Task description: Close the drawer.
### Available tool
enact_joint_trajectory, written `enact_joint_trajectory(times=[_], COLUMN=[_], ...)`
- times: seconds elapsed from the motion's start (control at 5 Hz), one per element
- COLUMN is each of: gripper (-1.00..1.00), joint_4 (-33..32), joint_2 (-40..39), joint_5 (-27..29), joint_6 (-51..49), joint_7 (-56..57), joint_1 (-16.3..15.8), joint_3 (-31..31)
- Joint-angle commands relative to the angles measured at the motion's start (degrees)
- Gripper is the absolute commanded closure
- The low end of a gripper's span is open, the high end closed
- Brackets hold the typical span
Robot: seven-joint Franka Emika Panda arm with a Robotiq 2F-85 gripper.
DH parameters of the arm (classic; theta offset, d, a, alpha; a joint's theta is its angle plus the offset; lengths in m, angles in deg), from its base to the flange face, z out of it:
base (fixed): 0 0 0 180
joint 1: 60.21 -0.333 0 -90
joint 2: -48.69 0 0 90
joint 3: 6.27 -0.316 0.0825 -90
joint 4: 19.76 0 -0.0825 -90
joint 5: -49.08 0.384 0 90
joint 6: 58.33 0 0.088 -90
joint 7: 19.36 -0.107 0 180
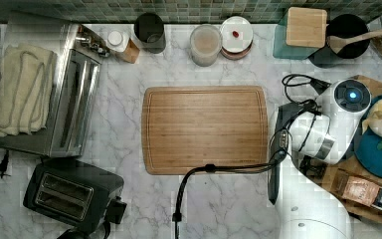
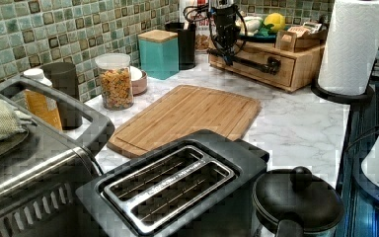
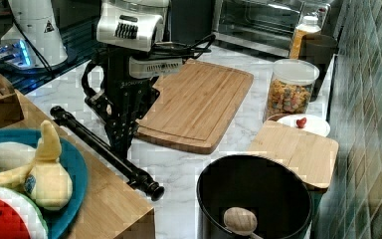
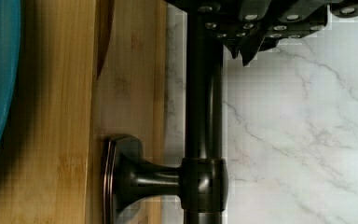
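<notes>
Marble counter (image 1: 219, 199) carries the grooved cutting board (image 1: 205, 129) mid-scene, w/ the wooden cabinet at the top view's right; its drawer (image 2: 256, 63) looks pushed in, front about flush w/ the cabinet in the left view. The dark bar handle (image 3: 104, 149) runs along the drawer front, blue plate (image 3: 74, 174) of fruit on the top above it. Hand (image 3: 119, 142) points down at the handle, fingertips touching or just beside the bar; it's nearly shut and not gripping the bar.
</notes>
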Motion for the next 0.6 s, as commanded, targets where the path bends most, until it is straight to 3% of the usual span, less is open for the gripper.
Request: enact_joint_trajectory(times=[0.2,0.6], gripper=[1.00,1.00], joint_4=[4.91,4.89], joint_2=[-0.12,-0.23], joint_5=[-3.20,-2.72], joint_6=[0.35,0.42], joint_7=[1.82,2.10], joint_1=[7.80,7.14], joint_3=[8.51,9.25])
